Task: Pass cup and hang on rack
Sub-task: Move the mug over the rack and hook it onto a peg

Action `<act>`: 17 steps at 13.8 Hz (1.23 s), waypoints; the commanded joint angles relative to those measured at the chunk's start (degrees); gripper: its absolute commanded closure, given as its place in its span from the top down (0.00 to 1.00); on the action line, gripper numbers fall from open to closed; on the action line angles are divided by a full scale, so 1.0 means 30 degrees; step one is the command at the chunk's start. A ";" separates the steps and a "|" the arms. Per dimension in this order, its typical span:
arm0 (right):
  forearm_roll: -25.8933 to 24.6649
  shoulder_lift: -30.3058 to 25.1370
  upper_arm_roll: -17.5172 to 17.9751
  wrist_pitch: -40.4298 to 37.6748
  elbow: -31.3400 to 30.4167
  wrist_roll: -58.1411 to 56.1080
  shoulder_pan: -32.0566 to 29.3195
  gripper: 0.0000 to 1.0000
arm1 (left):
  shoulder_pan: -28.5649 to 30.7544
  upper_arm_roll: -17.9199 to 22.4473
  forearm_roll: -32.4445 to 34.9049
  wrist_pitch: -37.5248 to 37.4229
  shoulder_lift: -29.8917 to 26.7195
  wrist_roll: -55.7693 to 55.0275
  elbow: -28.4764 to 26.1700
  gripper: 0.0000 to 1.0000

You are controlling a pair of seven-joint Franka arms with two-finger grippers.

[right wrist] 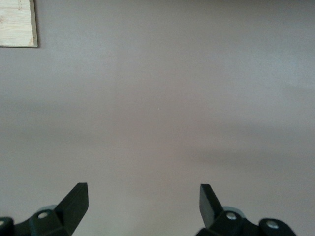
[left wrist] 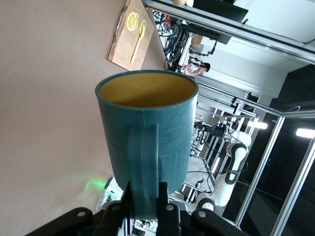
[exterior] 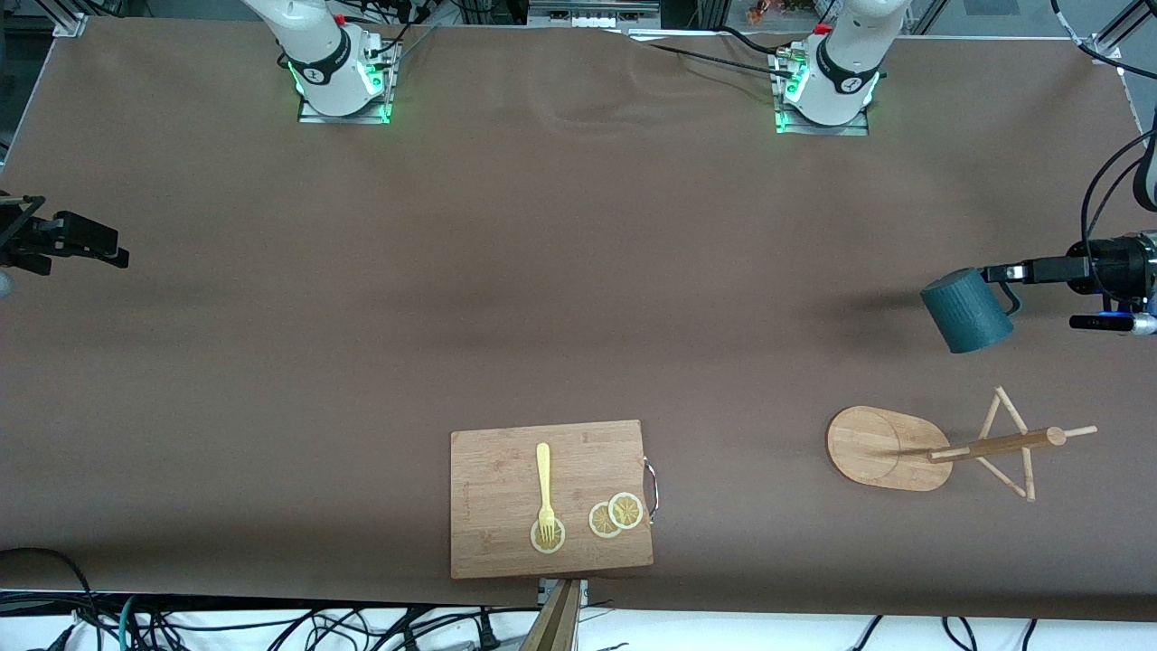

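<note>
The dark teal ribbed cup [exterior: 965, 310] hangs tilted in the air at the left arm's end of the table, over bare cloth. My left gripper [exterior: 1005, 272] is shut on its loop handle. In the left wrist view the cup [left wrist: 147, 128] shows its yellowish inside, and the left gripper [left wrist: 145, 196] clamps the handle from both sides. The wooden rack [exterior: 881, 448], with an oval base, a post and thin pegs [exterior: 1011, 443], stands nearer the front camera than the cup. My right gripper [exterior: 90, 244] is open and empty at the right arm's end, fingers wide apart over bare cloth [right wrist: 143, 196].
A rectangular wooden cutting board [exterior: 551, 497] lies by the table's front edge, with a yellow fork [exterior: 543, 488] and lemon slices [exterior: 615, 515] on it. The board also shows in the left wrist view [left wrist: 129, 39], and its corner in the right wrist view [right wrist: 17, 22].
</note>
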 commanded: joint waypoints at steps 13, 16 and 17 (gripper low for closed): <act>0.0287 -0.0145 0.0107 0.0127 -0.0116 -0.0077 -0.0159 1.00 | -0.1402 0.0170 -0.1937 -0.0164 0.5753 -0.5958 0.8151 0.00; 0.0316 -0.0145 0.0107 0.0127 -0.0116 -0.0077 -0.0159 1.00 | -0.1431 0.0199 -0.1937 0.0302 0.6108 -0.6600 0.8534 0.00; 0.0316 -0.0145 0.0107 0.0127 -0.0116 -0.0077 -0.0159 1.00 | -0.1519 0.0199 -0.1937 0.0798 0.6137 -0.6835 0.8534 0.00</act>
